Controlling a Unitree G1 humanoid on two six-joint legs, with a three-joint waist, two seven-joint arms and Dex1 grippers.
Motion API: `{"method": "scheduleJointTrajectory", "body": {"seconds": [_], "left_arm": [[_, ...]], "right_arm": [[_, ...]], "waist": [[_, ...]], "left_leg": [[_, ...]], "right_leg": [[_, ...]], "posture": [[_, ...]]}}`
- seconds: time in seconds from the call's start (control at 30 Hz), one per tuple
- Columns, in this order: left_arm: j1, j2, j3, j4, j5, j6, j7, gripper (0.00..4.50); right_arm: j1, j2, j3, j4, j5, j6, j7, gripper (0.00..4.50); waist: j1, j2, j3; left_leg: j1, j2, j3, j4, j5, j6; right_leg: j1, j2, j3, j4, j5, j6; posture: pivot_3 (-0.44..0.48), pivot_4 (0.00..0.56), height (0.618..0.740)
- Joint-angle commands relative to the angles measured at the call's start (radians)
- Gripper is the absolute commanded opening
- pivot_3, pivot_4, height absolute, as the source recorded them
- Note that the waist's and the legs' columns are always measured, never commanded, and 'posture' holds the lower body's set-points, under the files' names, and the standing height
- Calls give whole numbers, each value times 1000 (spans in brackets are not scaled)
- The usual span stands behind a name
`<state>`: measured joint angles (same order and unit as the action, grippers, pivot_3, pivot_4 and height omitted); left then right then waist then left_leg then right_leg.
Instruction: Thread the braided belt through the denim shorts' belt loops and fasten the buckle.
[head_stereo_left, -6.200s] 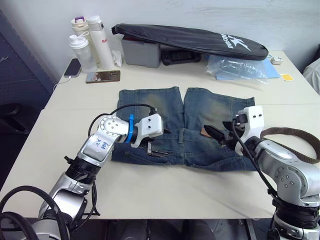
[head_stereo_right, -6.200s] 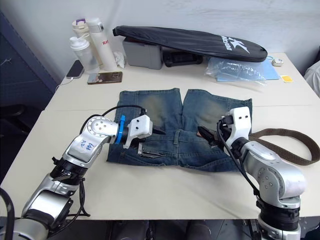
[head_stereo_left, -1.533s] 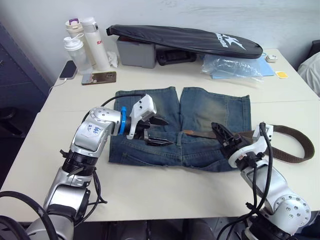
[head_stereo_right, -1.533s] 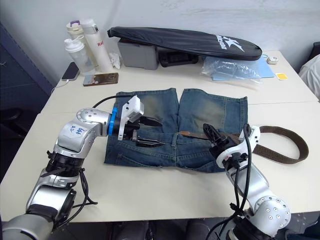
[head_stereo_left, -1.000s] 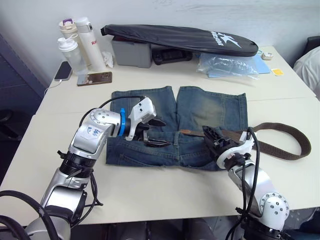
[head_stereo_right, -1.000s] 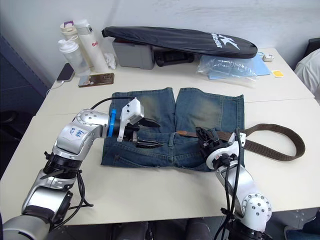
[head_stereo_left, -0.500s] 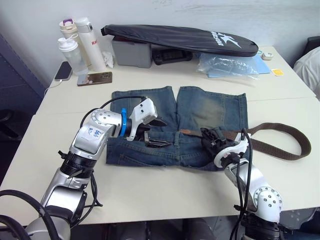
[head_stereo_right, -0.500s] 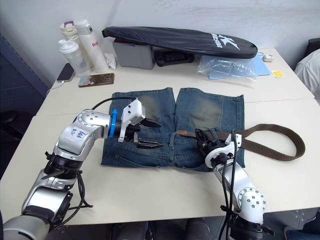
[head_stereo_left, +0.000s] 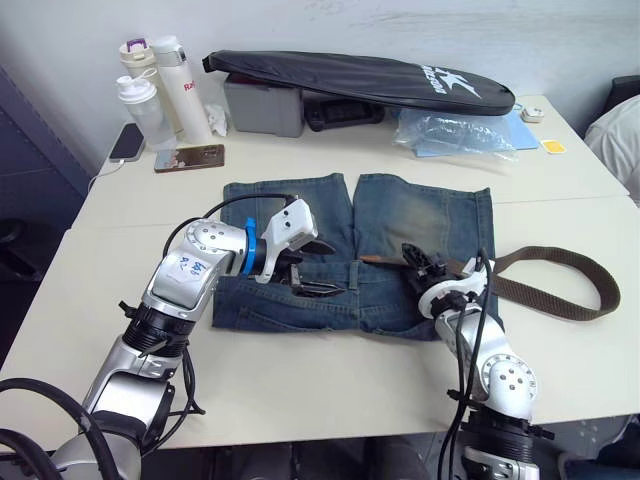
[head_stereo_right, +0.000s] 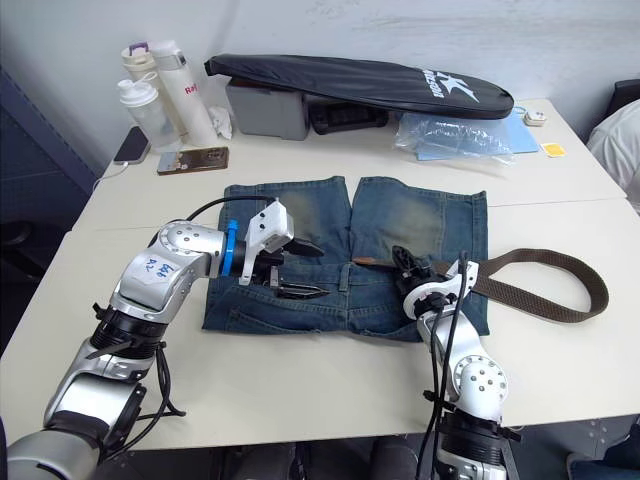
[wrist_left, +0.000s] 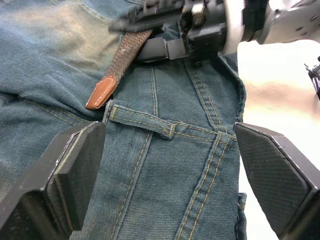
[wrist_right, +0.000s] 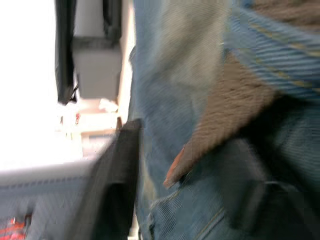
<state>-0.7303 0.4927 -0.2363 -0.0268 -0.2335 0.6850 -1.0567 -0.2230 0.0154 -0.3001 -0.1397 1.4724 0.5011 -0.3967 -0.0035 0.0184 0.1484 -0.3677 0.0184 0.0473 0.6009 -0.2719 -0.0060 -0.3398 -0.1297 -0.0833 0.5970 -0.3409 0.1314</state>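
The right gripper is closing on the braided belt (wrist_left: 120, 62) at the denim shorts (head_stereo_left: 400, 215) waistband; the left gripper (head_stereo_left: 312, 268) is spread beside it. Behind the shorts lie 3 bottles (head_stereo_left: 160, 85).

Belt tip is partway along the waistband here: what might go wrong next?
1. The braided belt's tip lies loose on the denim shorts, short of the next belt loop; pushing may buckle it or send it over the loop.
2. The left gripper is open, pinning nothing, so the waistband may bunch.
3. The belt's long tail loops across the table and could drag.
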Motion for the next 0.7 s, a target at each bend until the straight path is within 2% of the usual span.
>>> {"method": "scheduleJointTrajectory", "body": {"seconds": [0.03,0.07,0.13,0.27,0.37,0.47,0.53,0.7], "left_arm": [[-5,14,9,-23,-9,-16,3,4500],[-5,14,10,-23,-9,-16,4,4500],[-7,14,10,-19,-9,-17,4,4500],[-2,23,9,-20,-3,-25,5,4500],[-1,27,9,-21,-5,-27,10,4500],[-1,30,8,-21,-8,-26,11,4500],[-13,34,12,-7,-5,-31,9,4500],[-27,54,16,14,-5,-53,-9,4500]], "right_arm": [[27,17,-22,-3,-10,-12,14,234],[35,21,-23,-17,1,-8,20,95],[48,24,-26,-40,32,5,33,95],[168,23,-6,-159,137,63,92,95],[248,-46,12,-192,82,103,222,95],[271,-112,28,-189,-17,102,308,95],[258,-121,36,-182,-32,95,334,95],[218,-109,73,-156,-87,103,366,95]], "waist": [[0,-4,-3],[0,-5,-4],[2,-5,-4],[2,-5,-4],[1,-5,-4],[1,-5,-4],[2,-5,-4],[2,-5,-4]], "left_leg": [[0,0,0,0,0,0],[0,0,0,0,0,0],[0,1,0,0,0,0],[-1,0,-1,-3,-1,1],[-1,0,-1,-6,-1,1],[0,-1,2,-5,-2,3],[0,-1,3,-4,-4,7],[0,0,3,-4,-4,6]], "right_leg": [[0,0,1,0,0,0],[0,0,2,0,0,0],[0,0,4,0,0,0],[0,0,7,-2,0,0],[-1,0,9,-4,0,0],[-1,0,7,-4,0,0],[-1,0,6,-4,0,0],[-1,1,6,-3,0,0]], "posture": [[0,150,740],[0,150,740],[0,150,740],[0,150,740],[0,150,740],[0,150,740],[0,150,740],[0,150,740]]}}
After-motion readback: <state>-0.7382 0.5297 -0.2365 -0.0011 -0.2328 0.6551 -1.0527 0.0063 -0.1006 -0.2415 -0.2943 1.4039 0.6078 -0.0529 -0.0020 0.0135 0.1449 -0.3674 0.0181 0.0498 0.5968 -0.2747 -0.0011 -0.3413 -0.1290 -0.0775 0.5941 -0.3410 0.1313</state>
